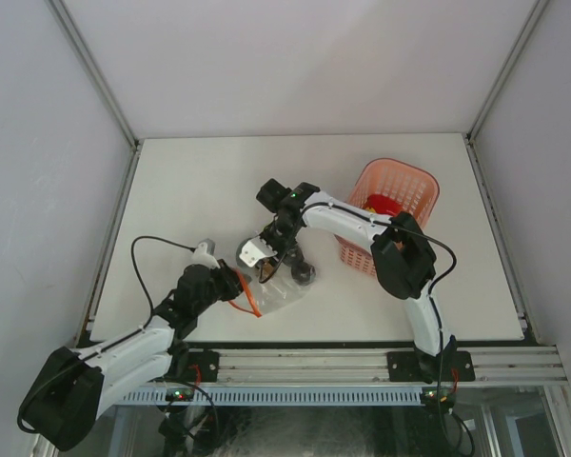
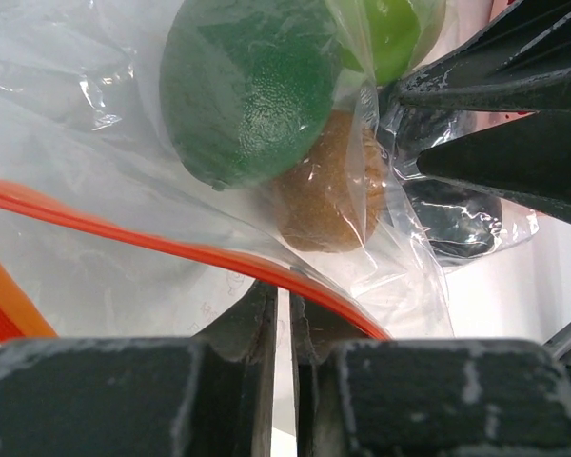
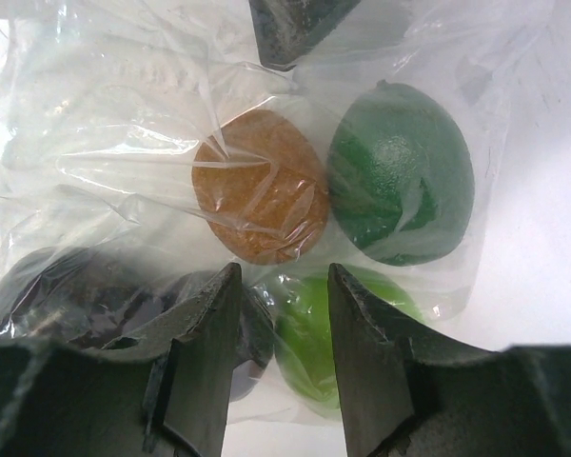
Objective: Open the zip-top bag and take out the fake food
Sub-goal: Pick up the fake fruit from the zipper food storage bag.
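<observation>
White table (image 1: 219, 181), arms at its front edge. Pink basket (image 1: 421, 190) sits toward the right edge. Zip-top bag (image 1: 278, 293) lies near the front edge, left of centre. Can't tell if the zip strip (image 2: 124, 233) is parted.

Fake food is all inside the bag:
- dark green fruit (image 3: 400, 171)
- brown piece (image 3: 262, 186)
- light green piece (image 3: 314, 333)
- blackish piece (image 3: 67, 295)

Left gripper (image 2: 284, 300) is closed to a slit on film at the strip. Right gripper (image 3: 283, 276) hangs half open over the bag, holding nothing.

Risks:
- The thin pinch slips once the right pulls.
- The right clamps a fruit through the film, not a lip.
- The bag drags off the front edge.
</observation>
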